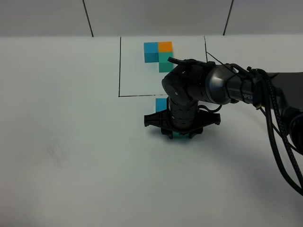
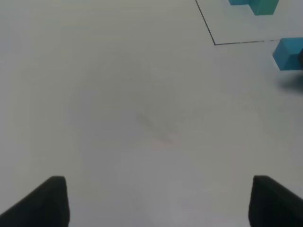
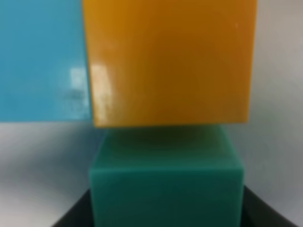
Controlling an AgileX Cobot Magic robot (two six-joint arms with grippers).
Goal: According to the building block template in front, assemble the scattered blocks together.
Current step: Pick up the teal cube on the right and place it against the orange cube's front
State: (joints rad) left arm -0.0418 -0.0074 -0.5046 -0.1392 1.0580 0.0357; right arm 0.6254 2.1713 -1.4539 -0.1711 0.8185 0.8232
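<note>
— Where, the teal-green cube (image 3: 165,189)?

— Between the fingers of the right gripper (image 1: 180,134), low on the table (image 1: 71,165), just outside the near line of the building block template (image 1: 120,66). Pinched narrow on its 2 flanks, by the look of the dark pads at either side; shut on it, most likely.

— And from there, which way to go?

— Straight ahead, toward the orange cube (image 3: 170,61). Centred on it, faces square. Not touching: a small gap apart.

— Sky-blue cube (image 1: 161,104)?

— Flush against the orange one's side, so 2 of 3 already paired. Same L as the framed cluster: blue beside orange, green under orange.

— Long axis?

— None, all cubes of equal size. Only face alignment to mind.

— Room?

— Bare white table to both sides and behind. Ahead only the frame line, near the blue cube.

— Left gripper (image 2: 161,203)?

— Spread wide, holding nothing, well apart from the blocks. Clearly the farther arm; best left to the right one.
</note>
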